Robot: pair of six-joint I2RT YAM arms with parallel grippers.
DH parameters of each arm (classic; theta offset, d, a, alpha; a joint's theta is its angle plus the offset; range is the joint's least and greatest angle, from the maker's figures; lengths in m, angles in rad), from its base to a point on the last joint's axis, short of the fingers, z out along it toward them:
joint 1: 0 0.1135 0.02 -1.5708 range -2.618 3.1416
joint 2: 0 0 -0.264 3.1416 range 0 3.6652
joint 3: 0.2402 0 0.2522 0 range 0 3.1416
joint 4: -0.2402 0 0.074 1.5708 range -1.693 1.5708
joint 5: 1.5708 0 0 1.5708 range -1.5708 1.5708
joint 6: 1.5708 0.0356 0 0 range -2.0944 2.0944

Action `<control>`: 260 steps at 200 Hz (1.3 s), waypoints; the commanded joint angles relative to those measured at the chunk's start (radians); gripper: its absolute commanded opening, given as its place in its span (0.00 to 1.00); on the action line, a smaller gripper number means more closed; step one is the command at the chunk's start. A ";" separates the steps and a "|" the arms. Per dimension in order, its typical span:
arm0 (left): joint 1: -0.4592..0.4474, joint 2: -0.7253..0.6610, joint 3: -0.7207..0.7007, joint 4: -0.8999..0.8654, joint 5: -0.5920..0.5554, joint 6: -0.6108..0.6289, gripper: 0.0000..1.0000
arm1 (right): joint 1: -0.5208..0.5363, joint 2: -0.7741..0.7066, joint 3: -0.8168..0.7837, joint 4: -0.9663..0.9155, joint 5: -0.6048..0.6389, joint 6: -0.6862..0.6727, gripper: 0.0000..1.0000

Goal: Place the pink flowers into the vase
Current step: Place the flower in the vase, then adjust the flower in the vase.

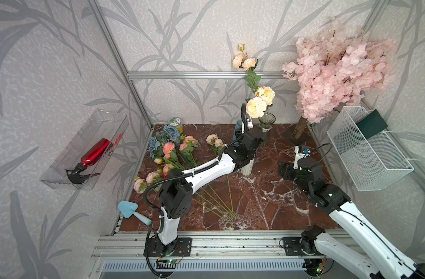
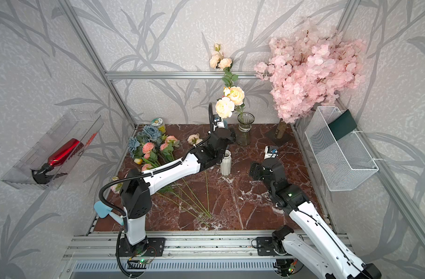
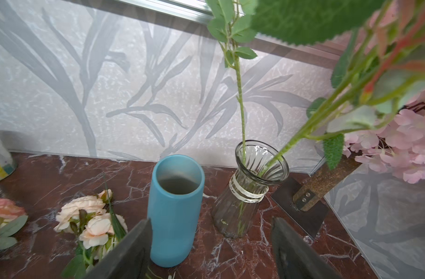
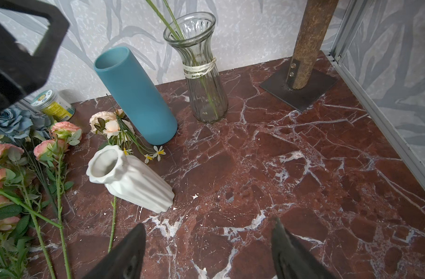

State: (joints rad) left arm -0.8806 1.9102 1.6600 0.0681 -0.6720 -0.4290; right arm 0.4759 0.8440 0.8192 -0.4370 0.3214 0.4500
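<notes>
Right, three vases on the marble table (image 1: 267, 205) here. There's a glass vase (image 1: 266, 122) at the far edge, a blue vase (image 3: 175, 212) just left of it, and a white ribbed vase (image 2: 225, 165) standing nearer, about the middle.

Two stems of the pink flowers (image 1: 256, 107) stand in the glass vase. One leans with two big pale blooms, the other rises straight with a smaller cluster high against the wall. The rest of the pink flowers lie on the left side of the table, with their stem ends fanned toward the near middle. The arm covers part of that heap, so I can't count it. One small pale bunch lies just left of the blue vase.

The left gripper (image 3: 211, 218) hangs before the blue and glass vases, fingers spread wide, nothing between them. The right gripper (image 4: 209, 223) is over bare marble on the right, also spread and empty.

Around them there's one bunch of blue-grey flowers (image 1: 169, 132) far left, with one jar (image 1: 175, 122) behind it. One blossom tree (image 1: 337, 70) is far right and one blue trowel (image 1: 131, 211) near left. One red spray bottle (image 1: 93, 154) sits in a clear bin (image 1: 61, 178) on the left wall, and one wire basket (image 1: 375, 169) is on the right wall.
</notes>
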 commanded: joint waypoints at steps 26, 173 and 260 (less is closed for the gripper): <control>0.022 -0.108 -0.125 -0.105 -0.087 -0.122 0.78 | 0.010 0.068 0.089 0.005 0.010 -0.028 0.80; 0.138 -0.773 -0.592 -0.321 -0.117 -0.225 0.77 | -0.014 0.541 0.374 0.201 -0.148 -0.081 0.36; 0.140 -0.875 -0.652 -0.322 -0.110 -0.160 0.77 | -0.079 0.872 0.572 0.464 -0.194 -0.121 0.37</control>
State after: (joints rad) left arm -0.7403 1.0485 1.0187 -0.2272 -0.7578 -0.6029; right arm 0.4252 1.6722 1.3258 -0.0799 0.1448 0.3450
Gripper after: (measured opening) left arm 0.773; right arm 0.374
